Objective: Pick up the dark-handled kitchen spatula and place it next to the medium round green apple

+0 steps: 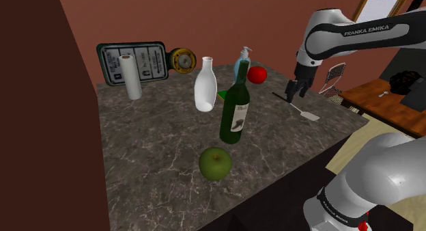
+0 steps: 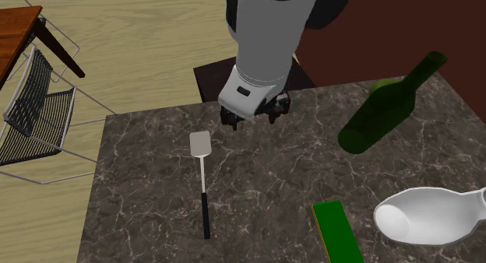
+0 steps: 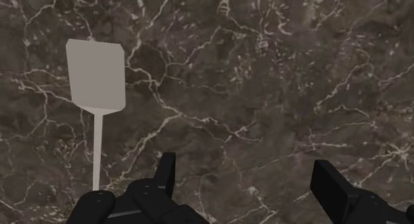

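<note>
The spatula [image 2: 201, 145] lies flat on the dark marble counter [image 2: 265, 176], its pale blade toward the counter's edge and its dark handle [image 2: 206, 215] pointing inward. In the shoulder view the spatula [image 1: 308, 116] is near the counter's right edge. My gripper [image 2: 251, 120] hovers above the counter beside the blade, open, with nothing between its fingers. In the wrist view the blade [image 3: 96, 73] and thin shaft lie off to the side of the gripper [image 3: 249, 183], outside the left finger [image 3: 166, 173]. The green apple [image 1: 215, 162] sits near the counter's front, far from the spatula.
A dark green wine bottle [image 1: 235, 106] stands mid-counter, with a white vase [image 1: 205, 86], a green box [image 1: 224, 95], a soap dispenser [image 1: 242, 62] and a red apple [image 1: 257, 74] behind it. A paper towel roll [image 1: 131, 77] stands at the back. A wire chair [image 2: 31, 113] is off the counter's edge.
</note>
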Available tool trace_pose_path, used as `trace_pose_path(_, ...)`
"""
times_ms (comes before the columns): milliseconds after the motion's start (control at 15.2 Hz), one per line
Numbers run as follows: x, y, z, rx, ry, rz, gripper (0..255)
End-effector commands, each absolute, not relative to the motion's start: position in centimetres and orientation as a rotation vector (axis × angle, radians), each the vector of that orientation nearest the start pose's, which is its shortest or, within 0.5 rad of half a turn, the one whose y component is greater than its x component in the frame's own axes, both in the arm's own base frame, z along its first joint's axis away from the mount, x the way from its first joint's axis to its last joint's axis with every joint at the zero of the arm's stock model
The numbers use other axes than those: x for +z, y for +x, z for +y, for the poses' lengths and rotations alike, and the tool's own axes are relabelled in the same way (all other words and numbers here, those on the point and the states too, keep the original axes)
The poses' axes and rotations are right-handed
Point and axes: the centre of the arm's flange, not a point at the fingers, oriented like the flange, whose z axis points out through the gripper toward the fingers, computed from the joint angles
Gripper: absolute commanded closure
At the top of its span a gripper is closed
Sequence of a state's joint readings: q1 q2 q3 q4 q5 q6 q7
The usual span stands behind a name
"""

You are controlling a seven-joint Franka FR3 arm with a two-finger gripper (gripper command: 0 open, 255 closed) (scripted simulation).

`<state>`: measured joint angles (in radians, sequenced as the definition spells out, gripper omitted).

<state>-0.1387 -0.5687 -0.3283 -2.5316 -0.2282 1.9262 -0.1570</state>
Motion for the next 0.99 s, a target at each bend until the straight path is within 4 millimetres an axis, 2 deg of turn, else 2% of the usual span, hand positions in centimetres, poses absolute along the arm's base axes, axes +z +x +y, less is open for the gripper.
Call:
trace_pose_path(0, 44.0, 32.9, -21.2, 0.066, -3.148, 0.283, 0)
trace_pose_path(726, 38.2, 34.8, -34.0, -0.094, -3.128, 0.359, 0)
trace_pose_path(792, 37.8, 34.9, -34.8, -0.104, -3.126, 0.364, 0)
trace_pose_path(924, 36.8, 35.0, -34.9, -0.104, -3.126, 0.364, 0)
